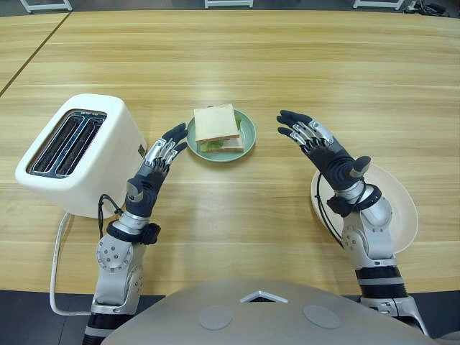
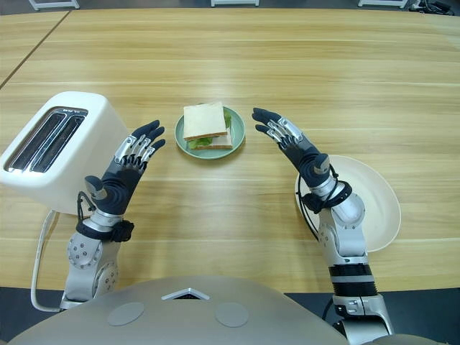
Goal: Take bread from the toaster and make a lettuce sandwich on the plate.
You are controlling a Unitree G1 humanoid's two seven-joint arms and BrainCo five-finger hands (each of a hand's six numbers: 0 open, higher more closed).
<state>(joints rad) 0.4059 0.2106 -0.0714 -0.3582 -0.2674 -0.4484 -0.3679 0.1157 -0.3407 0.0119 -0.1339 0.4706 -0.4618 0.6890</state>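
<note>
A white toaster (image 1: 79,154) stands at the left with both slots looking dark inside. On the small green plate (image 1: 249,134) in the middle lies a sandwich (image 1: 216,123): a bread slice on top, lettuce (image 1: 210,146) showing under it, another slice below. My left hand (image 1: 164,152) hovers open between toaster and plate, fingertips near the plate's left rim. My right hand (image 1: 310,135) is open to the right of the plate, holding nothing.
A white bowl-like dish (image 1: 402,208) sits at the right, under my right forearm. The toaster's white cable (image 1: 56,259) runs down to the table's front edge. The far half of the wooden table is bare.
</note>
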